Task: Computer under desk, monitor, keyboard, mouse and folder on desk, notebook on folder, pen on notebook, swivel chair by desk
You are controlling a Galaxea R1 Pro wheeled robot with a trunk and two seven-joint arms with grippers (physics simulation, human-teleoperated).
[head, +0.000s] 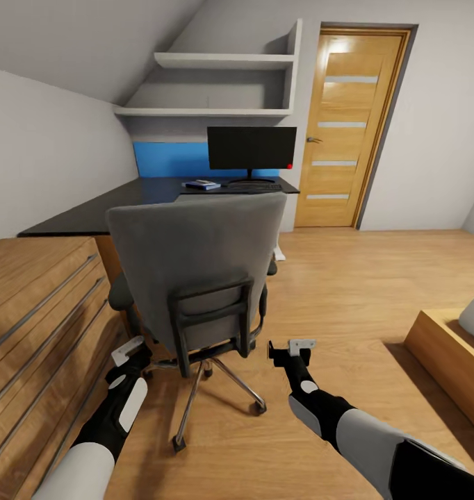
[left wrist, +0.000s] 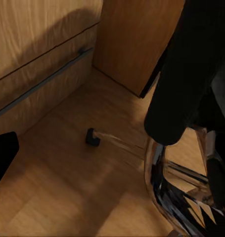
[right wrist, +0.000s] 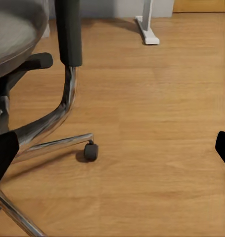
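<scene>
Head view: the swivel chair (head: pixel 199 267) stands directly ahead of the robot, its backrest toward the camera, between both arms and the desk (head: pixel 126 205). The monitor (head: pixel 251 148) and keyboard (head: pixel 253 186) sit on the desk beyond the chair. The left gripper (head: pixel 129 349) and right gripper (head: pixel 291 346) flank the chair's base at about equal distance, each apart from it. In the wrist views both jaws appear spread and empty. Judged next move: close in on the chair.

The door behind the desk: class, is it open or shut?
Shut. The door sits flush inside its frame, with no gap at either edge, and its handle is level.
</scene>
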